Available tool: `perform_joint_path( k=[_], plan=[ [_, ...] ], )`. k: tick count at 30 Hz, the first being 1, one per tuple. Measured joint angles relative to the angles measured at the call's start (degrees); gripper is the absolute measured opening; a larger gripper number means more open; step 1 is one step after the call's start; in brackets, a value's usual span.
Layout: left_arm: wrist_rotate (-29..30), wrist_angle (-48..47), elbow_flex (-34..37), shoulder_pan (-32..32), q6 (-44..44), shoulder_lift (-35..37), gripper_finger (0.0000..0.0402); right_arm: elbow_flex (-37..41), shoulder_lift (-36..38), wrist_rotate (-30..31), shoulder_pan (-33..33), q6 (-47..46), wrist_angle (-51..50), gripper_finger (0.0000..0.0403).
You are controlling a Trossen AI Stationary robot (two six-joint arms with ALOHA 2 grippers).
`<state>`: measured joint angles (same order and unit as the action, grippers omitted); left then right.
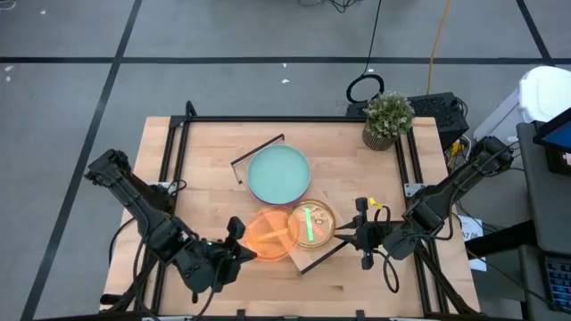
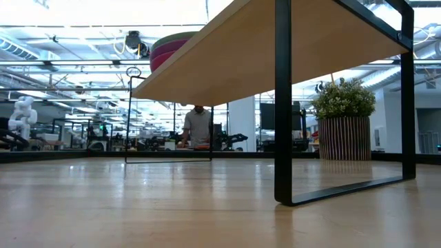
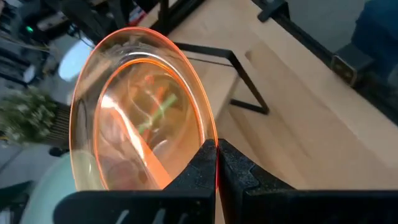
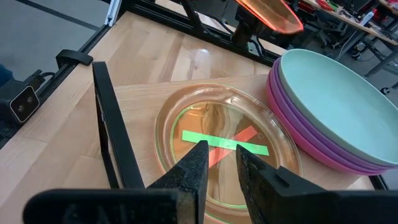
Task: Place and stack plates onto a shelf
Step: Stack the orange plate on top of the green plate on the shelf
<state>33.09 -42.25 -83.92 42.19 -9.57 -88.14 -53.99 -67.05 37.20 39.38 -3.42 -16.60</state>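
Left wrist: claw (image 3: 216,163) pinching orange plate (image 3: 140,109).

Shelf (image 1: 314,256) top nearly full: big plate stack (image 1: 278,174) on far half, small clear stack (image 1: 311,223) beside it. My left gripper (image 1: 239,247) pinches orange plate (image 1: 268,235) over near corner. Potted plant (image 1: 387,119) blocks far right corner; bare tabletop (image 1: 205,152) left is free.

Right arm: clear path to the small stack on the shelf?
For now, yes. The right gripper hangs open just above the small stack, nothing between; the left gripper, shut on the orange plate, is bringing it in toward that stack.
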Motion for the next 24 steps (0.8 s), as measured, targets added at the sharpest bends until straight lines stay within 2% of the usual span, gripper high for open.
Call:
perform_joint_path(
  k=[10, 15, 19, 24],
  plan=[
    [-0.04, 4.07, 0.0, -5.6, -14.64, 0.0, 0.0001, 0.0, 2.73, 0.01, 0.0, 0.97, -0.52, 0.0068],
    [-0.35, 9.62, 0.0, -7.25, -23.0, 0.0, 0.0001, -0.01, 3.87, -0.01, 0.11, -0.97, -3.09, 0.0068],
    [-3.28, 14.94, 0.0, -8.2, -28.94, 0.0, 0.0001, -0.01, 4.62, 0.01, 0.11, -3.13, -5.37, 0.0068],
    [-5.12, 19.1, -0.02, -9.32, -31.72, 0.0, 0.0001, -0.01, 5.62, 0.01, 0.11, -3.51, -5.55, 0.0068]
  ],
)
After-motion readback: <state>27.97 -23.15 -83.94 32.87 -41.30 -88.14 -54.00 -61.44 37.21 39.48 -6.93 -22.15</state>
